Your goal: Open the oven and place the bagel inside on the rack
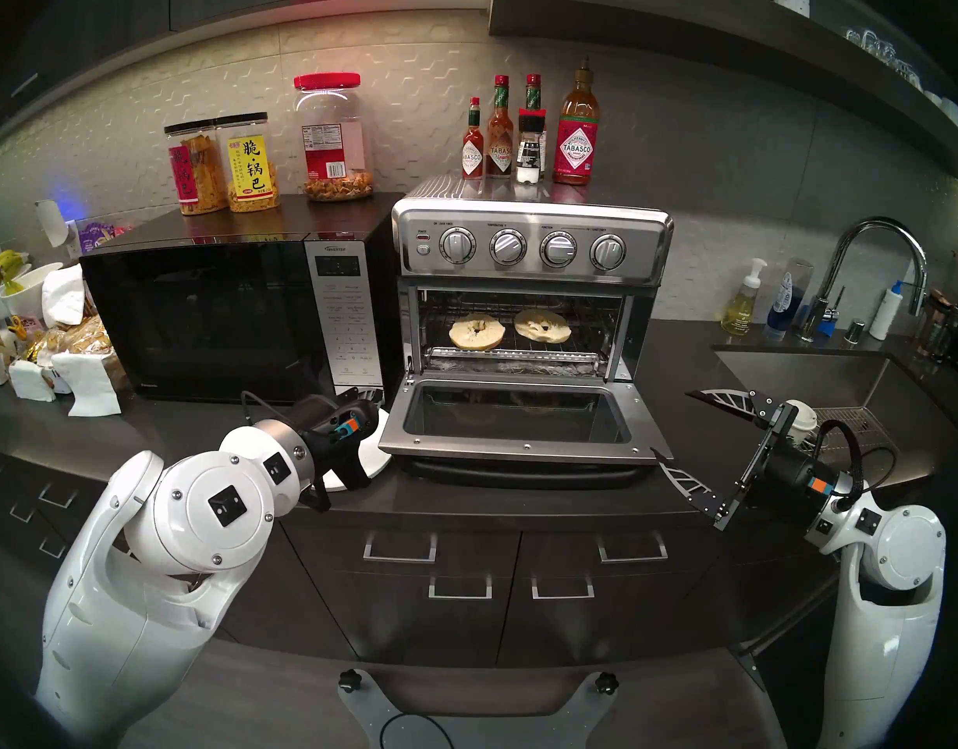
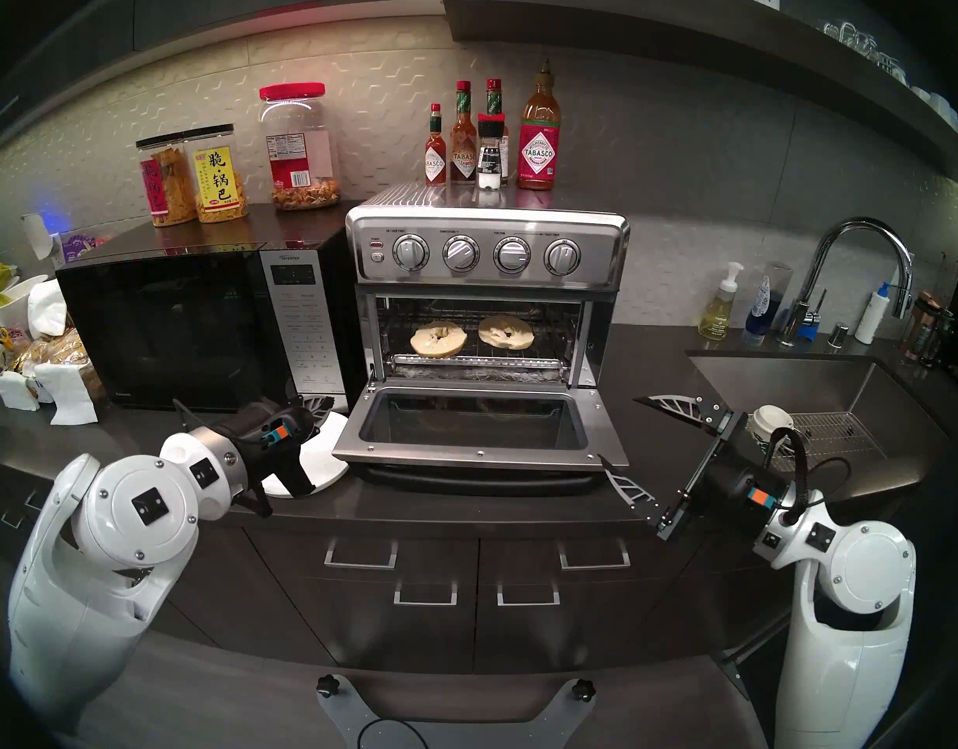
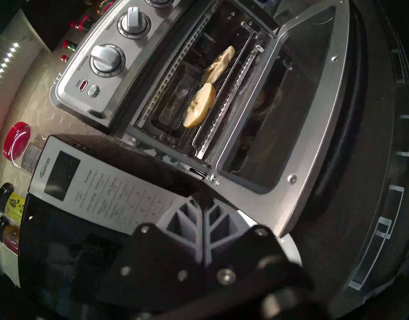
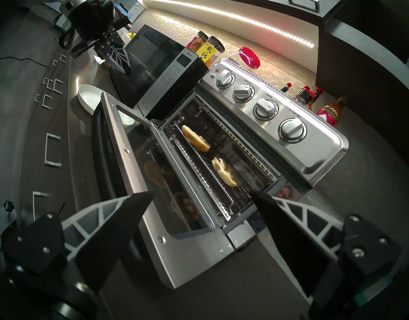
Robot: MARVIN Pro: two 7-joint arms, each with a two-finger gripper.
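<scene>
The stainless steel oven stands with its glass door folded down flat. Two pale bagel halves lie side by side on the wire rack inside; the wrist views show them too. My left gripper is shut and empty, low over a white plate left of the door, its fingers pressed together. My right gripper hovers off the door's right front corner, wide open and holding nothing.
A black microwave stands against the oven's left side, jars on top. Sauce bottles stand on the oven. A foil-lined tray sits under the rack. A sink with a faucet and a paper cup lies right.
</scene>
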